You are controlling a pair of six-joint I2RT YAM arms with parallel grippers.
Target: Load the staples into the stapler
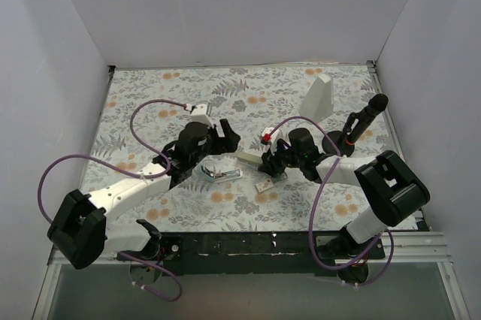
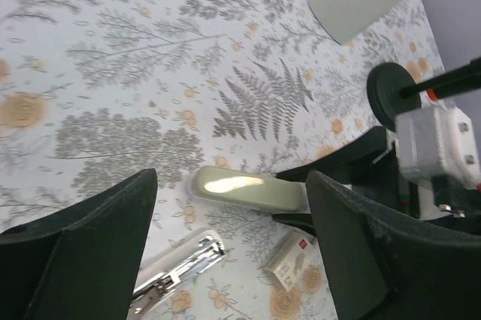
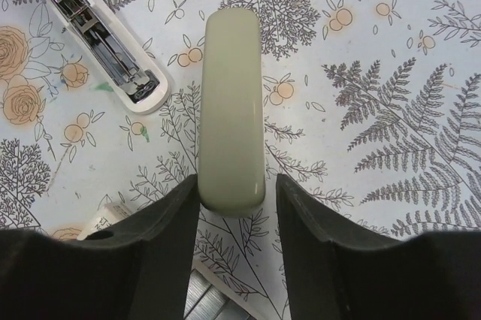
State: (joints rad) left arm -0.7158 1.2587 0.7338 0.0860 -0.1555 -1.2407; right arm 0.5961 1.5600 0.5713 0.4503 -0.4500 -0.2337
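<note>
Presently, the small light blue plastic stapler [image 1: 222,175] lies hinged open on the floral-patterned table covering [image 1: 188,87], near the middle of the work area and between the 2 arms. Its silver metal channel faces upward, and nothing is touching it. In the right wrist view the same stapler [image 3: 98,34] sits to the upper left, apart from the fingers.

The tiny cream-white cardboard box of staples [image 1: 264,185] rests on the covering just in front of the right gripper [image 1: 273,165], a little to the right of the stapler. No gripper holds it.

The left gripper [image 1: 228,140] hovers behind the stapler with its jaws spread wide and nothing between them. In its wrist view both dark fingers [image 2: 83,260] frame the beige stapler on the covering below.

The right gripper's jaws straddle the near end of a beige, rounded oblong stapler [image 3: 233,110] that lies flat on the covering. A narrow strip of covering shows between that stapler and 1 finger [image 3: 331,260], so the grip is released rather than clenched.

A tall white wedge-shaped block [image 1: 319,98] stands toward the far right. Beside it, a black cylindrical tool [image 1: 363,119] leans on a round black base.
</note>
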